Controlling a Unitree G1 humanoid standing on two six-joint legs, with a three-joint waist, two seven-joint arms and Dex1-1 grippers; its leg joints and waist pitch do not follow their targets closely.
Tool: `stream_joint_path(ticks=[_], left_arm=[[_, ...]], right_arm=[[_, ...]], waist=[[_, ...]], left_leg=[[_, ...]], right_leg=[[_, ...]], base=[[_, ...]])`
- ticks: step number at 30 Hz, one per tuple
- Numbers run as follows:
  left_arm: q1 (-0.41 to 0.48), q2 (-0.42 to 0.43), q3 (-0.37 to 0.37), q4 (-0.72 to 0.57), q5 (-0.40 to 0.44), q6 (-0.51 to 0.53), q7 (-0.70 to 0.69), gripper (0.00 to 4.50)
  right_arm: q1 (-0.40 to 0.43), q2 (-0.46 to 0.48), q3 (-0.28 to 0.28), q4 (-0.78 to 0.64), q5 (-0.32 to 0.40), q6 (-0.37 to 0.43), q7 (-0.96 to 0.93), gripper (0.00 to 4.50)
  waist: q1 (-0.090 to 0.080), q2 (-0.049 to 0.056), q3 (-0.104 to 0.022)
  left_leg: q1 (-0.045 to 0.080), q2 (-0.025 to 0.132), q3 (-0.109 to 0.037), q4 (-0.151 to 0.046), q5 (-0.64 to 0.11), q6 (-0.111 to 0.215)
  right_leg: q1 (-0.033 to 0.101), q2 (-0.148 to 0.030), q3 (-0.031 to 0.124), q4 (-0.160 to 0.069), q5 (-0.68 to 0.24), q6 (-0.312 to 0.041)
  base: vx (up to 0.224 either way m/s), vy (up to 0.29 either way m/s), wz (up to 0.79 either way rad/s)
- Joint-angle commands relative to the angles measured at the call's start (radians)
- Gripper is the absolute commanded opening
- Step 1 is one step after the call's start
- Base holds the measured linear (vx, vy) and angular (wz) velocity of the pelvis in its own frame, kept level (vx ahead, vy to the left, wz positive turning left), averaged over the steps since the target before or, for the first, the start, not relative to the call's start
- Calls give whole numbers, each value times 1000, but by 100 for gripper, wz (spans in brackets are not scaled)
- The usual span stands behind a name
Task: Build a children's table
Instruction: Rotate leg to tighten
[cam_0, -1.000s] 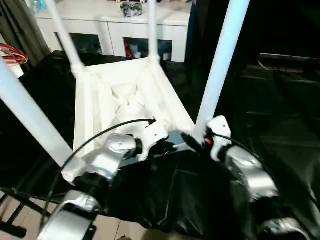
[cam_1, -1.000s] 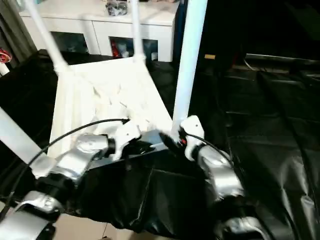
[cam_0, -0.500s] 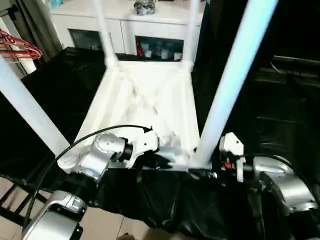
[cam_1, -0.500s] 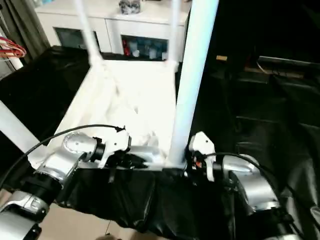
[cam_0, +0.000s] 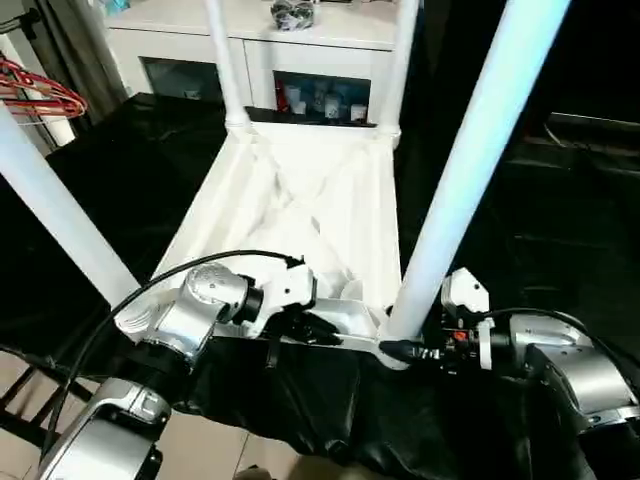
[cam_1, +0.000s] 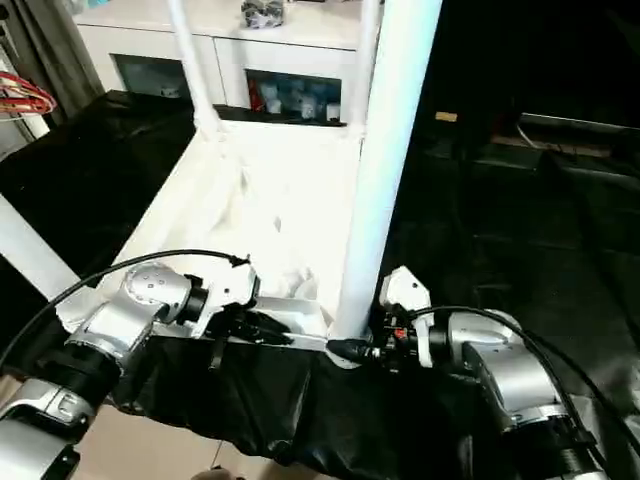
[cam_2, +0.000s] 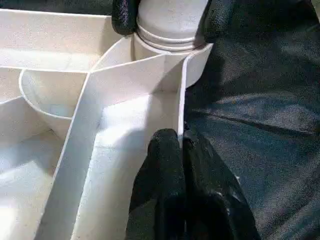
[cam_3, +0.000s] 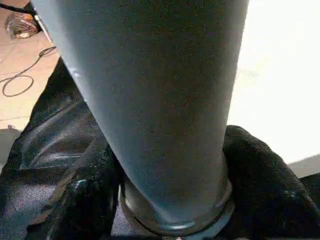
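The children's table lies upside down on black sheeting, its ribbed white top (cam_0: 300, 190) facing up with four white legs standing in the corner sockets. My left gripper (cam_0: 300, 325) is shut on the top's near rim; in the left wrist view its fingertips (cam_2: 172, 145) pinch the thin rim wall (cam_2: 181, 100). My right gripper (cam_0: 395, 350) is at the foot of the near right leg (cam_0: 470, 170). The right wrist view has a black finger (cam_3: 85, 200) pressed on each side of that leg (cam_3: 160, 100), just above its socket.
A white cabinet with glass doors (cam_0: 300, 30) stands behind the table. Red hangers (cam_0: 45, 95) hang at the far left. The near left leg (cam_0: 60, 220) slants up beside my left arm. Black sheeting (cam_0: 540, 200) covers the surface to the right; bare floor (cam_0: 210, 450) shows below.
The camera has shifted and tilted. My right gripper has slid in around the foot of the near right leg and narrowed onto it. My left gripper keeps its hold on the rim.
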Motion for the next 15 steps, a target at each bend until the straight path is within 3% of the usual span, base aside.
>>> stream_joint_path(ticks=[1, 4, 7, 8, 9, 11, 15], left_arm=[[-37, -15, 7, 5, -2, 1, 42, 0], [-42, -34, 26, 22, 3, 10, 111, 0], [-45, -58, 39, 32, 5, 17, 176, 0], [-46, -65, 42, 34, 5, 20, 193, 0], [-44, -88, 48, 36, 11, 25, 243, 0], [-39, -117, 53, 33, 19, 37, 302, 0], [-18, -172, 53, 10, 33, 67, 392, 0]], right_arm=[[20, 29, 99, -48, 27, 8, 84, 266], [-6, 101, 63, 42, -31, -57, -70, 263], [-36, 166, 21, 120, -62, -69, -218, 261], [-42, 178, 14, 133, -66, -71, -245, 261], [-59, 219, -5, 171, -77, -69, -330, 261], [-77, 259, -19, 211, -93, -68, -418, 260], [-102, 325, -36, 277, -128, -73, -569, 259]], waist=[[-2, -8, -53], [-3, -9, -51], [-21, -9, -43], [-21, -9, -43], [-29, -8, -41], [-36, -8, -40], [-49, -10, -43]], left_leg=[[-1, 24, -1, -58, -198, 56], [-4, 22, -1, -60, -202, 53], [-1, 19, -6, -73, -272, 13], [-1, 19, -6, -73, -272, 13], [-2, 17, -9, -76, -291, 4], [4, 16, -10, -77, -310, -6], [0, 16, -9, -76, -282, 2]], right_leg=[[54, -49, 39, -69, -120, -221], [53, -51, 38, -72, -141, -215], [49, -55, 36, -88, -310, -176], [49, -55, 36, -88, -310, -176], [50, -55, 36, -95, -379, -146], [44, -57, 36, -102, -425, -133], [44, -54, 39, -99, -376, -138]], base=[[0, 0, 0], [0, 0, 0], [0, 0, 0], [0, 0, 0], [0, 0, 0], [0, 0, 0], [0, 0, 0]])
